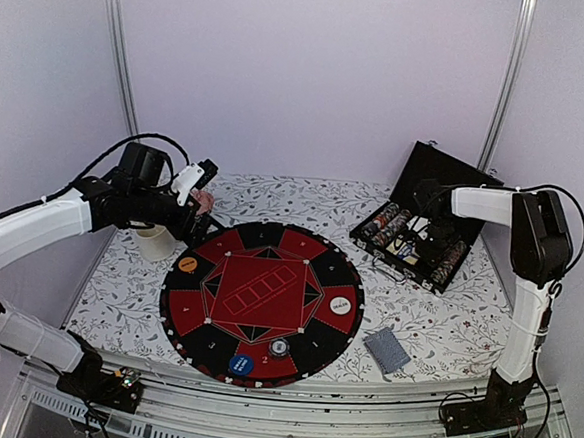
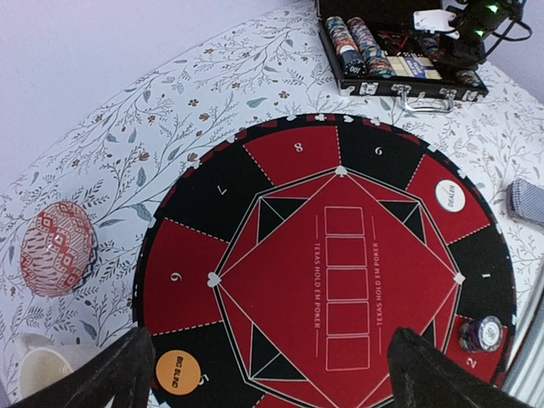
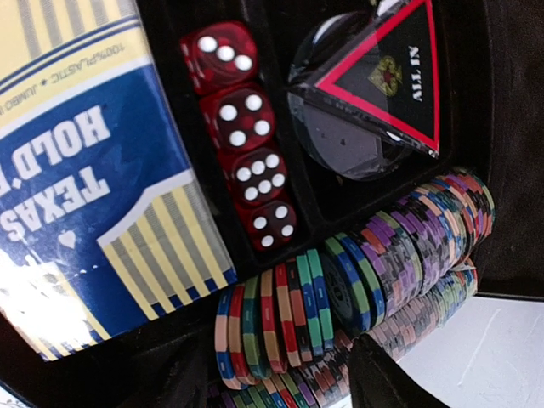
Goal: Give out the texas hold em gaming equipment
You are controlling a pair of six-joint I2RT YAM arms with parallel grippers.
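Striped poker chips nearest; four red dice; three discs; one card stack.

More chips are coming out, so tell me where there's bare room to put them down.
Free: the red centre of the round red-and-black poker mat; the floral tablecloth strip behind it, between pink patterned bowl and open black chip case; the front-left cloth corner. Crowded: around the case, and beside the white cup.

top: overhead, whole mat | left wrist: oblique — same mat | right wrist: close on chips
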